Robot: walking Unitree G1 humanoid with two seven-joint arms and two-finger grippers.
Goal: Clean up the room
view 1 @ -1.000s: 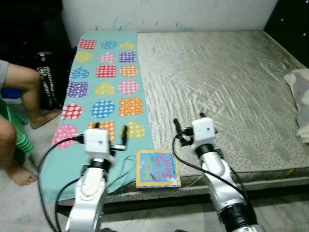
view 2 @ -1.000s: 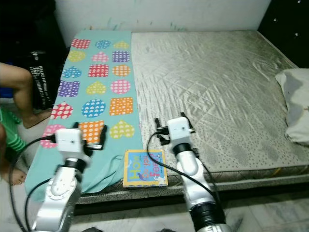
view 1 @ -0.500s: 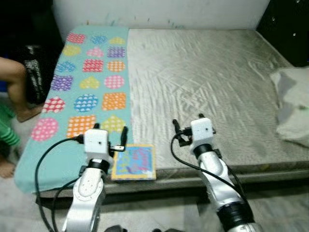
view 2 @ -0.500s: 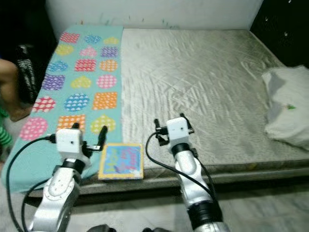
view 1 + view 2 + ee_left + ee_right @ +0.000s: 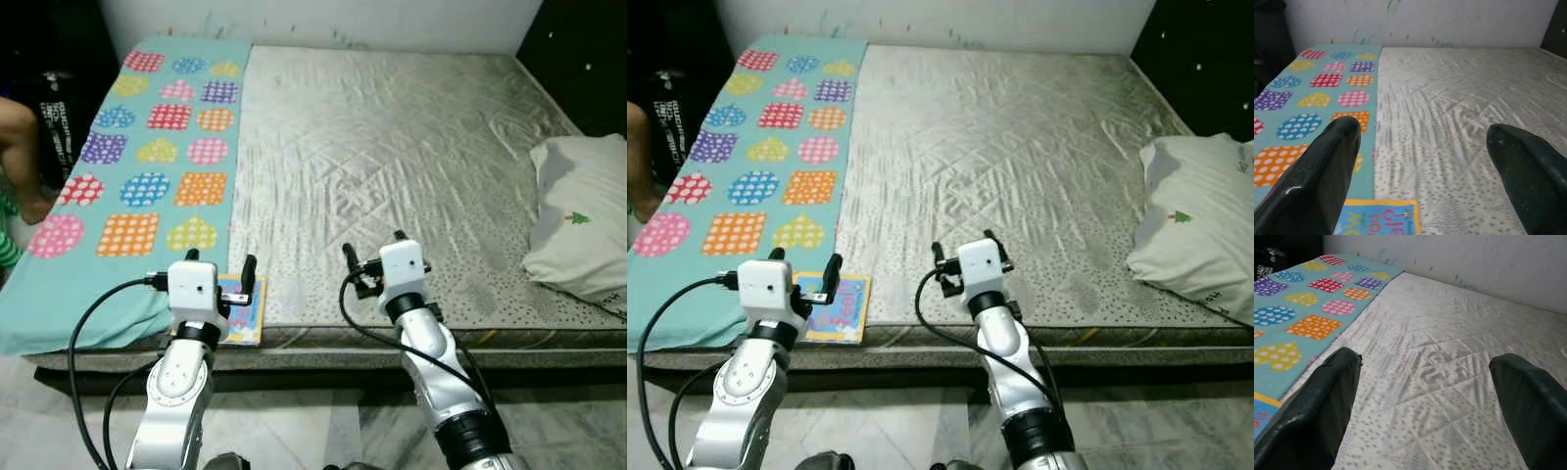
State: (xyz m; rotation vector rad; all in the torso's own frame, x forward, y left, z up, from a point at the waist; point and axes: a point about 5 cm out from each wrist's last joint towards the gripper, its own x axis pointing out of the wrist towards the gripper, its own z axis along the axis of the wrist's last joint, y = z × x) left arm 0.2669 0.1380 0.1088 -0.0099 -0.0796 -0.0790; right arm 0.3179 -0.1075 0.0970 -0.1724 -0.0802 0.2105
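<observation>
While both my left gripper and right gripper hover spread and empty, I judge nothing is tidied yet: the book at 7 o'clock and pillow at 3 o'clock wait on the bed.

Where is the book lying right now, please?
In the eye views the book lies at the mattress's near edge, on the robot's left, beside the teal blanket and just beyond the open left gripper.
</observation>
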